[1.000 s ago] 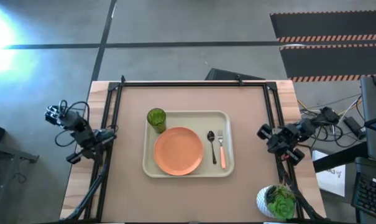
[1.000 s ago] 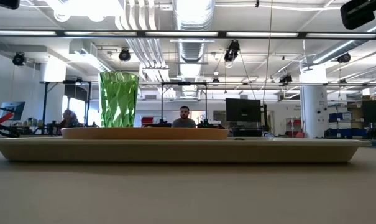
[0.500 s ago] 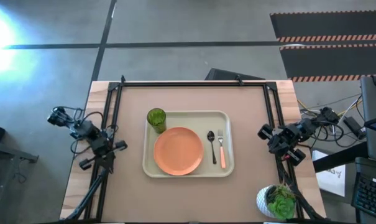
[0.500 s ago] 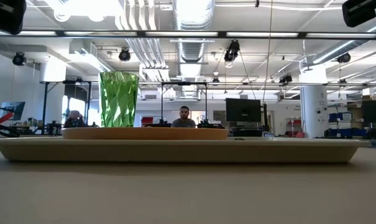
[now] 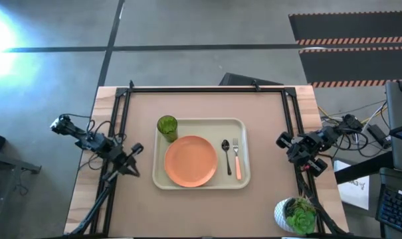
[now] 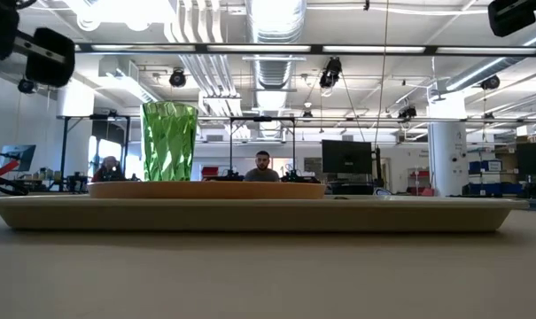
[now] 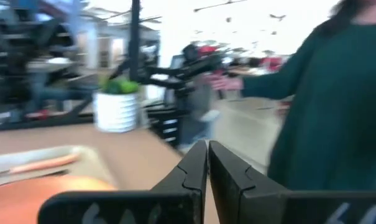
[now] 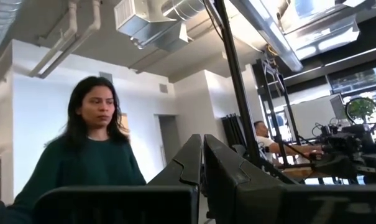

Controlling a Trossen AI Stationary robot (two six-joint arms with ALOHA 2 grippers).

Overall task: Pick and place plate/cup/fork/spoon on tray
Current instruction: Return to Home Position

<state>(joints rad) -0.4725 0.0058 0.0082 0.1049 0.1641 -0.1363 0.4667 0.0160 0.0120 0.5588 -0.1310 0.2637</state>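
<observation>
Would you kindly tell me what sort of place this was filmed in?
Probably a robotics lab or open workshop: exposed ceiling ducts, a dark monitor, and a person seated at a workstation beyond the table.

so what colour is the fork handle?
The fork handle is orange-pink; the high view shows it best.

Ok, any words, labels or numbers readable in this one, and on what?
None can be read.
White sheet right of the table: dark marks, too small to read.
Tray, plate, cup, fork, spoon: no lettering visible.
</observation>
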